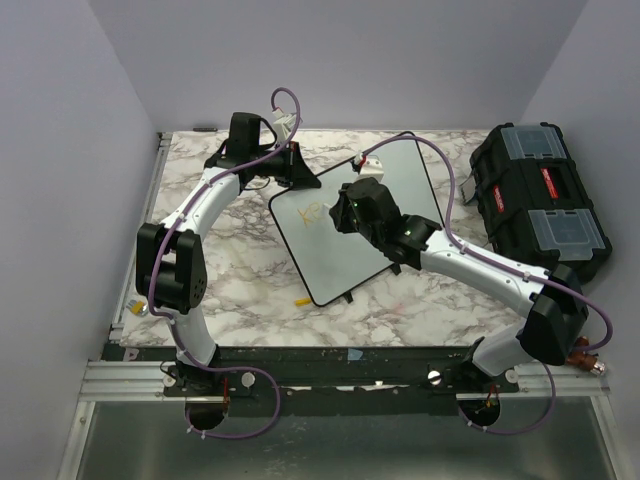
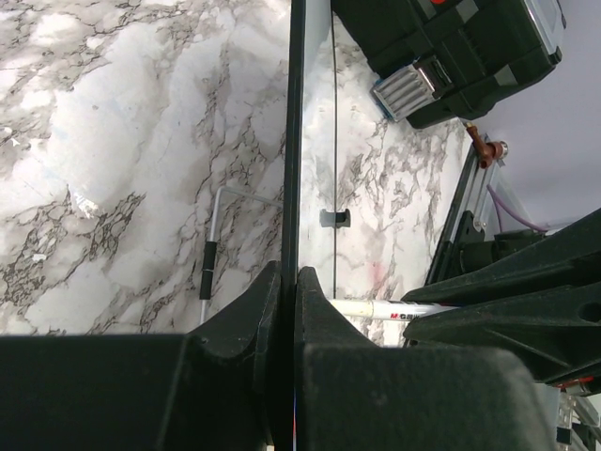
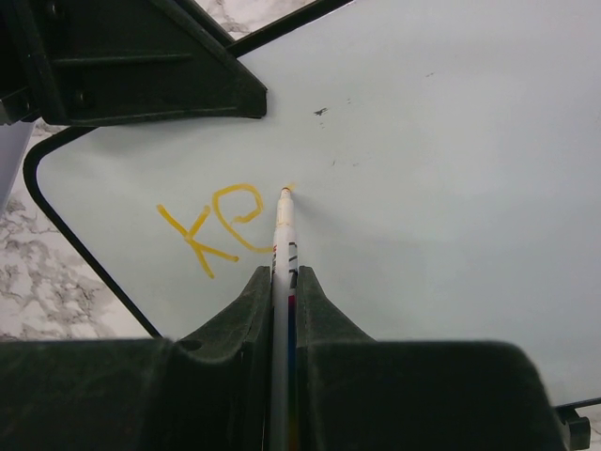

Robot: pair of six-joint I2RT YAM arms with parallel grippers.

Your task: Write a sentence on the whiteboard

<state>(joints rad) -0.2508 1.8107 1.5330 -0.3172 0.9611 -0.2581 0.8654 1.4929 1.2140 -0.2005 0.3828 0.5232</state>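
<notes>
The whiteboard [image 1: 330,250] lies tilted on the marble table, white with a thin black rim. My left gripper [image 1: 298,170] is shut on its far rim, which shows edge-on in the left wrist view [image 2: 293,141]. My right gripper [image 3: 285,274] is shut on a white marker [image 3: 282,244] whose yellow tip touches the board [image 3: 451,141]. The sentence [image 3: 218,224] reads only "Ke" in yellow-orange, just left of the tip; it shows faintly from above [image 1: 308,213]. The right gripper [image 1: 350,212] hovers over the board's middle.
A black plastic toolbox [image 1: 540,200] stands at the right, also in the left wrist view [image 2: 451,47]. A small yellow cap [image 1: 300,300] lies on the table [image 1: 240,280] near the board's near corner. A purple cable [image 1: 450,190] arcs over the board.
</notes>
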